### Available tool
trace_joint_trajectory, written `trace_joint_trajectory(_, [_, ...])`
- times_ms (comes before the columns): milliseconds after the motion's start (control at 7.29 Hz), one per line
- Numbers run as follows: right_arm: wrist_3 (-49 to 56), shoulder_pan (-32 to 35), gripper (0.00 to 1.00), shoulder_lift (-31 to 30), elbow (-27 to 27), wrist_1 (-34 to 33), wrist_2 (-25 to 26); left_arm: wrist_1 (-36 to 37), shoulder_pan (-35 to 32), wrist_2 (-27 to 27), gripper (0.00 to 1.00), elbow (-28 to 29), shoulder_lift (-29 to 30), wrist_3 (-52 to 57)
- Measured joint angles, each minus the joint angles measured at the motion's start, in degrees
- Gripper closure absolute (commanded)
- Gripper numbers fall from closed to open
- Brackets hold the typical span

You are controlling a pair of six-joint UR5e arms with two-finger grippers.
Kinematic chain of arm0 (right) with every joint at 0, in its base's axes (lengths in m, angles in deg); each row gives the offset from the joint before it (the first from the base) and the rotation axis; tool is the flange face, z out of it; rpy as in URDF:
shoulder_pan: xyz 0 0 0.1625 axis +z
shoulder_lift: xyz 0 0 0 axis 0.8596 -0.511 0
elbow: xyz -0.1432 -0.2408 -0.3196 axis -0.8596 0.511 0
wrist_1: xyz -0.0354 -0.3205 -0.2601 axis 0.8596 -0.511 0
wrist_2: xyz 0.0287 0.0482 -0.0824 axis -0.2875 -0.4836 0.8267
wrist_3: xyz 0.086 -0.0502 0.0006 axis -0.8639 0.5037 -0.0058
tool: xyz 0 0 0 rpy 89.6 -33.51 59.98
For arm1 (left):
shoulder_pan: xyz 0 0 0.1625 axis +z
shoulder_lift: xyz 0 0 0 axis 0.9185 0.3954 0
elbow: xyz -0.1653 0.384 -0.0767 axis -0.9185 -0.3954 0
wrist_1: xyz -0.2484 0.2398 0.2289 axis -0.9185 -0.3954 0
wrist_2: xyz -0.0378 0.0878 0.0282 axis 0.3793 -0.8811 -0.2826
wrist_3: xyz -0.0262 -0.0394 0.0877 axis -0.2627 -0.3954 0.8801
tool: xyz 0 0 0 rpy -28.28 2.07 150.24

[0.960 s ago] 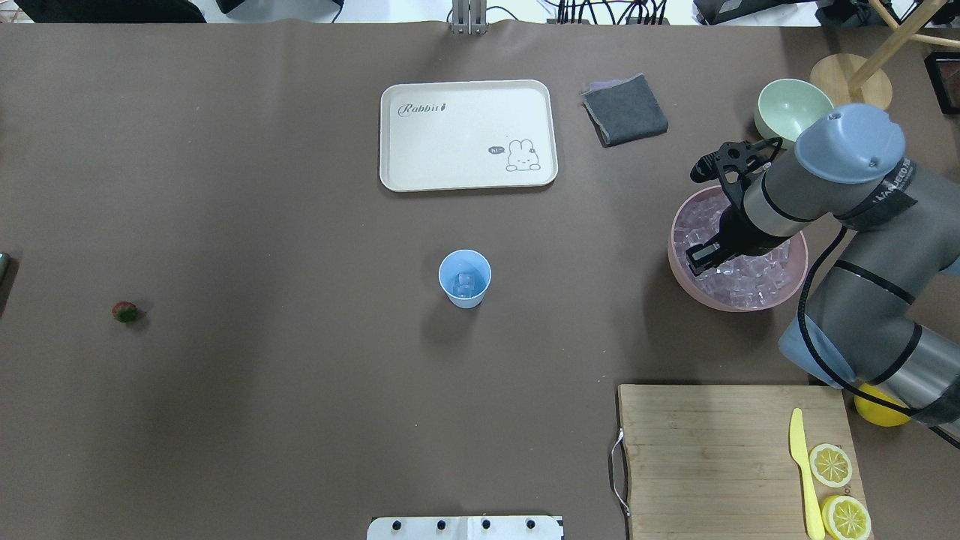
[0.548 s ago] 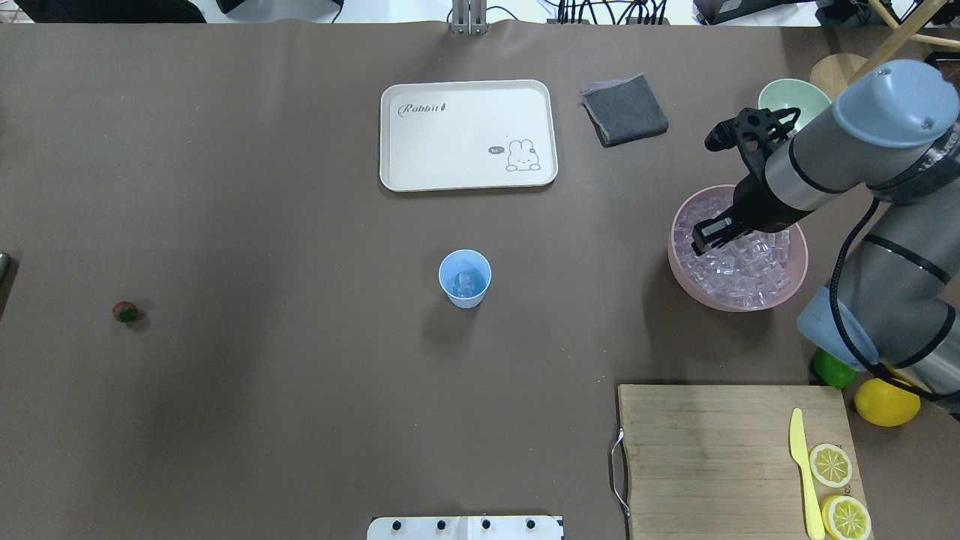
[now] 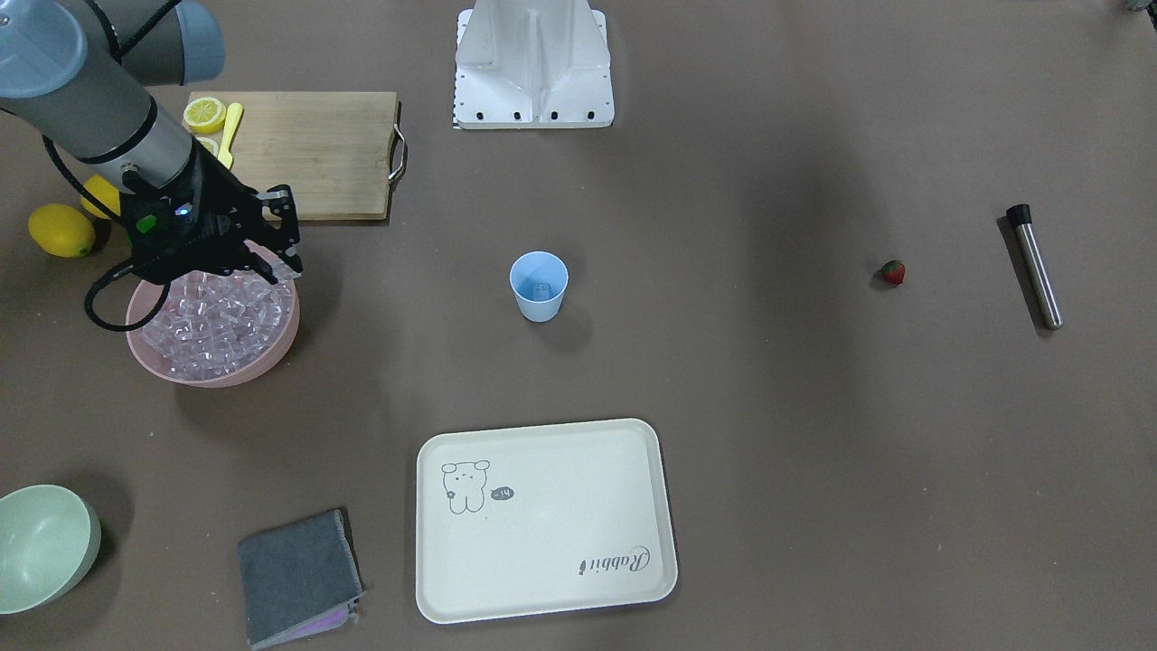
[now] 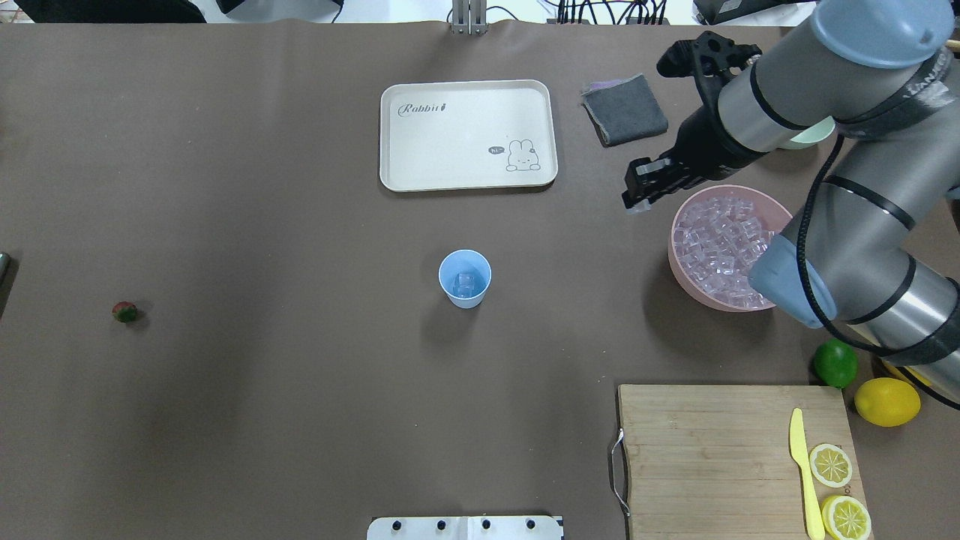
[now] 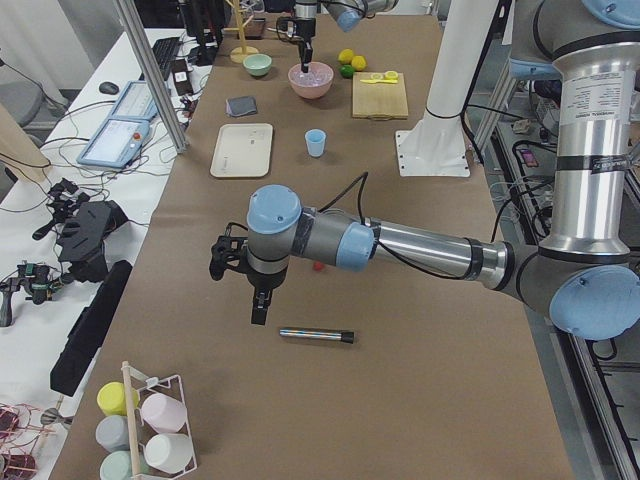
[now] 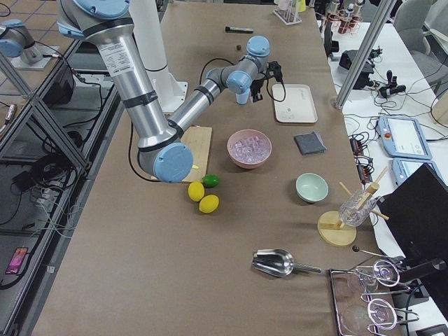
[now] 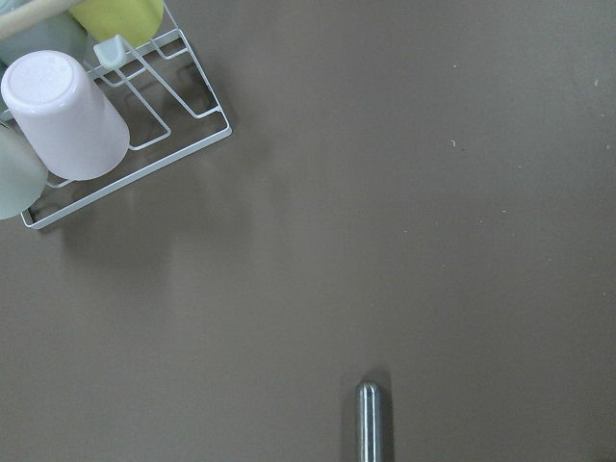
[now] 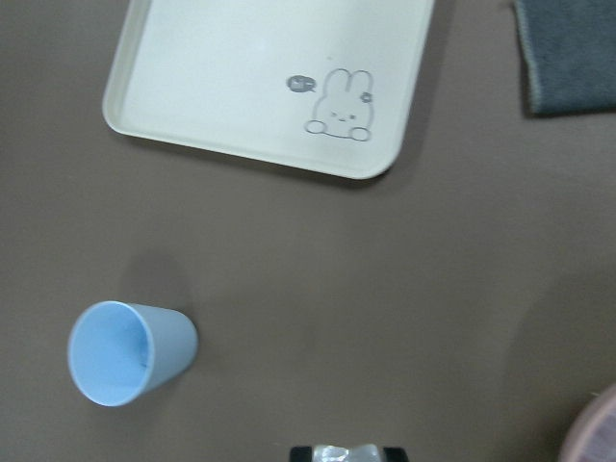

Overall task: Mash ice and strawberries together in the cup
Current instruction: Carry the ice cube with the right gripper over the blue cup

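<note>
Right hand [image 4: 636, 204] pinching ice cube [image 8: 338, 451] near pink bowl [image 4: 673, 259] rim. Carry level, centre over cup [image 4: 464, 277], lower, then release. Left hand [image 5: 258, 310]: empty, open or closed state unreadable.

The cream tray [image 4: 465, 135] carries the script word "Rabbit" in one corner; a small speech bubble beside its rabbit drawing reads "hi".

The pale-blue tapered cup [image 4: 466, 300] stands upright at the middle of the table [image 4: 285, 187] holding a clear ice cube [image 4: 465, 283], more ice [image 4: 720, 240] heaps a pink bowl [image 4: 684, 286] near the right edge, and the red, green-capped strawberry [image 4: 124, 311] lies near the left edge
</note>
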State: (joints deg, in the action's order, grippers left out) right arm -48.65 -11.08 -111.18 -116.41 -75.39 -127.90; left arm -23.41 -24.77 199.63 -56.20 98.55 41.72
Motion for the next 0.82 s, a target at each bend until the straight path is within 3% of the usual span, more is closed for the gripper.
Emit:
trace_joint_trajectory(411, [-10.68,-11.66,1.00,8.37,3.64,0.48,15.06,0.03,0.11,0.08,0.02,1.81,-0.02,0.00])
trace_joint_trajectory(823, [-12.56,-18.17,1.00,12.79,9.11,1.39,24.49,-0.03,0.16,0.13,0.02,3.51,0.37,0.06])
